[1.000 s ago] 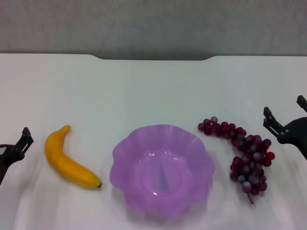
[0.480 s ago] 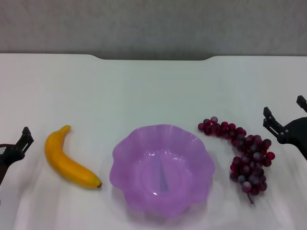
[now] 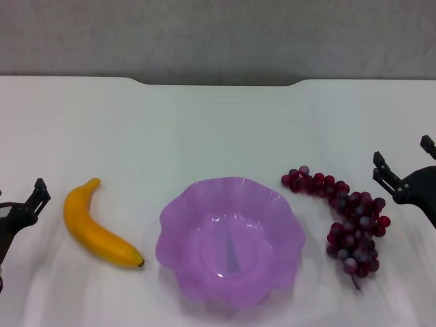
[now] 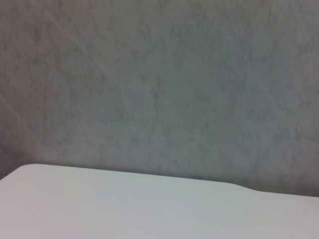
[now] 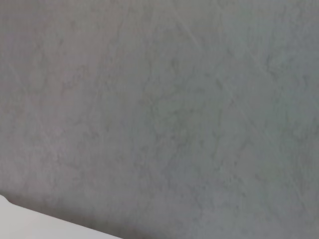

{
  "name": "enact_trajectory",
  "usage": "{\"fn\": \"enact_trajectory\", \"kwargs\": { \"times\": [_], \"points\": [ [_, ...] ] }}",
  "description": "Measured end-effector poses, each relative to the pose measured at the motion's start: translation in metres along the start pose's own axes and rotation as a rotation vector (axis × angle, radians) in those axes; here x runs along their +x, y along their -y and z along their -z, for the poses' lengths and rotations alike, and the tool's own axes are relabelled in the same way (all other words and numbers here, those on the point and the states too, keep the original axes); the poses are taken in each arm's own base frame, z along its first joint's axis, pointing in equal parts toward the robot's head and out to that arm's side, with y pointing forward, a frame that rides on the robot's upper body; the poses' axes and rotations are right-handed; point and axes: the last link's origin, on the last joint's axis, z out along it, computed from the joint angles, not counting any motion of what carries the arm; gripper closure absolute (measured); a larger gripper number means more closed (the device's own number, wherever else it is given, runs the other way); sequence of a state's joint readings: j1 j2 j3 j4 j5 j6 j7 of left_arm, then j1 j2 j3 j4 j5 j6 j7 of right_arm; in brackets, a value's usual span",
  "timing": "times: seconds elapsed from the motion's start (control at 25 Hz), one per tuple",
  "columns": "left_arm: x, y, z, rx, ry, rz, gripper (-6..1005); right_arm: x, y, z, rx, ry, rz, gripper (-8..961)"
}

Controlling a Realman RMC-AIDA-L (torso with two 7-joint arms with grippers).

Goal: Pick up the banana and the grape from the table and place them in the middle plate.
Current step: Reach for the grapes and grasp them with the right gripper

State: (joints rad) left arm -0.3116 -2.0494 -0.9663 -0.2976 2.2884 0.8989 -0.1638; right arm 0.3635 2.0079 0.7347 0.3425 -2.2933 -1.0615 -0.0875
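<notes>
Left gripper (image 3: pixel 35 194) has shifted slightly right, toward the banana (image 3: pixel 95 226).

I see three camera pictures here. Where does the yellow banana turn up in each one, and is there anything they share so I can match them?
Head view: the banana lies on the table, left of the middle plate, apart from it.
Left wrist view: no banana; only the table's far edge and the grey wall.
Right wrist view: no banana; mostly wall.
Shared landmark: the grey wall behind the table.
</notes>
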Motion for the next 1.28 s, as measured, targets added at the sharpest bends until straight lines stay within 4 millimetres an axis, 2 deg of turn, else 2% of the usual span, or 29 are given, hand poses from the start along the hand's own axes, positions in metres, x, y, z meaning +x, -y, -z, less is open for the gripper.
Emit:
{"fn": "enact_trajectory", "kwargs": {
  "times": [0.44, 0.64, 0.88, 1.0, 1.28],
  "points": [
    [0.000, -0.001, 0.000, 0.000, 0.000, 0.002, 92, 0.000, -0.001, 0.000, -0.003, 0.002, -0.001, 47],
    [-0.002, 0.001, 0.002, 0.003, 0.006, 0.000, 92, -0.008, -0.015, -0.005, -0.019, 0.008, 0.021, 49],
    [-0.003, 0.004, 0.004, 0.011, 0.011, -0.003, 92, -0.044, -0.042, -0.015, 0.003, -0.064, 0.141, 55],
    [-0.004, 0.004, 0.004, 0.012, 0.015, -0.001, 92, -0.063, -0.051, -0.021, -0.046, -0.103, 0.126, 59],
    [-0.004, 0.003, 0.004, 0.009, 0.017, -0.005, 92, -0.090, -0.044, -0.033, -0.165, -0.251, -0.012, 66]
  ]
}}
